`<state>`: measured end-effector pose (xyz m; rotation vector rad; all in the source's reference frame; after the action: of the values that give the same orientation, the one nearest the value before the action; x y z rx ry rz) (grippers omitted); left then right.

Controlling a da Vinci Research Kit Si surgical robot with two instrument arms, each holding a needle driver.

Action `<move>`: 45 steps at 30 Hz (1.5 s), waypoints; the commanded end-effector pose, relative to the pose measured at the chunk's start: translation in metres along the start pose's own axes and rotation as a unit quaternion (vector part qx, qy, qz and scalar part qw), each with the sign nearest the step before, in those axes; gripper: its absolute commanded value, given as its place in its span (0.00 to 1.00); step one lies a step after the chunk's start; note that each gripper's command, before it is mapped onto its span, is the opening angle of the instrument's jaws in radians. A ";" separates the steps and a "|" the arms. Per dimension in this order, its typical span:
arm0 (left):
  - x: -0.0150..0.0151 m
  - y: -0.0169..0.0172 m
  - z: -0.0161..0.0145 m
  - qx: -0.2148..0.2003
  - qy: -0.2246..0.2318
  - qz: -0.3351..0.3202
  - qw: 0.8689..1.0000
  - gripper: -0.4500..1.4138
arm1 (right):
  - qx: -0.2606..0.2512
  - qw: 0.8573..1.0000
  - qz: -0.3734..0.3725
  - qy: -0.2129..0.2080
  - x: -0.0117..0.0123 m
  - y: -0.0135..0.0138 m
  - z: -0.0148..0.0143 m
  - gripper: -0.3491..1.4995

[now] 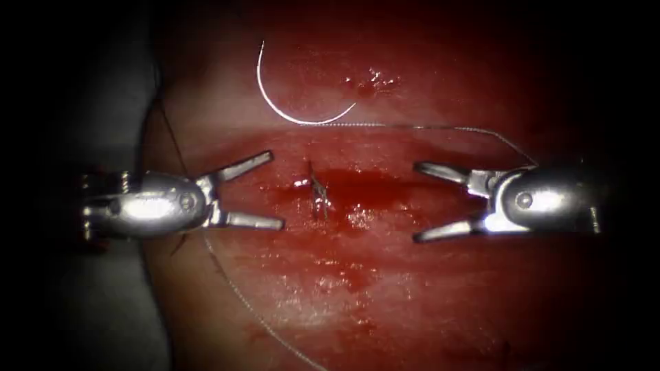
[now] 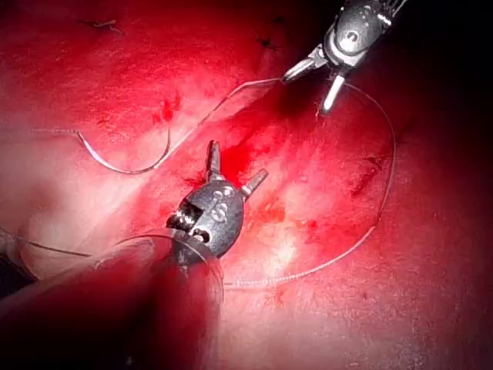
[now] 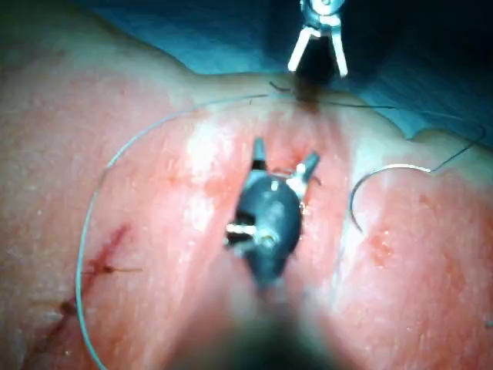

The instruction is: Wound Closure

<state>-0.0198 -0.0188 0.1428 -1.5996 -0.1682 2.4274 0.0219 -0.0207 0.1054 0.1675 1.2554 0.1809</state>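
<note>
Both tools, L (image 1: 275,190) & R (image 1: 421,203), gape wide, holding nothing; needle (image 1: 292,103) lies loose on tissue (image 1: 412,288) w/ thread (image 1: 426,127).

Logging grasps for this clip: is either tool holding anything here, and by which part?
Nothing is held. The left tool and right tool both have open fingers, empty. The needle lies free on the tissue, above the cut.

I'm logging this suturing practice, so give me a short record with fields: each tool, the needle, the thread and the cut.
left tool: jaws open, holds nothing, left of the cut
right tool: jaws open, holds nothing, right of the cut
needle: lies free on the tissue above the cut, not in the tissue
thread: runs from the needle toward the right tool
cut: between the tools, with red fluid
</note>
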 end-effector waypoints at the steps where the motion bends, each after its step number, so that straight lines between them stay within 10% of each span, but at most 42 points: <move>1: -0.0006 0.0008 0.0007 -0.002 0.000 -0.002 1.000 0.60 | 0.002 1.000 -0.004 0.000 -0.0002 -0.0005 0.0002 0.67; 5: -0.0017 0.0003 0.0018 0.036 -0.010 -0.079 0.996 0.53 | -0.004 1.000 0.003 0.008 -0.0001 -0.0003 0.0001 0.57; 11: -0.0029 0.0016 0.0007 -0.023 0.023 -0.070 0.997 0.41 | 0.005 1.000 0.005 0.001 -0.0001 -0.0006 -0.0004 0.51; 21: -0.0014 -0.0050 0.0020 0.186 -0.118 -0.116 0.969 0.42 | 0.011 1.000 0.004 -0.004 -0.0002 -0.0007 -0.0004 0.42; 45: -0.0082 -0.0064 0.0161 0.336 -0.290 0.000 0.896 0.43 | 0.012 1.000 0.004 -0.005 -0.0003 -0.0008 -0.0004 0.41</move>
<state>-0.0300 -0.0136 0.1584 -0.5406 0.5327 2.4851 0.0210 -0.0208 0.1048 0.1886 1.2458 0.1710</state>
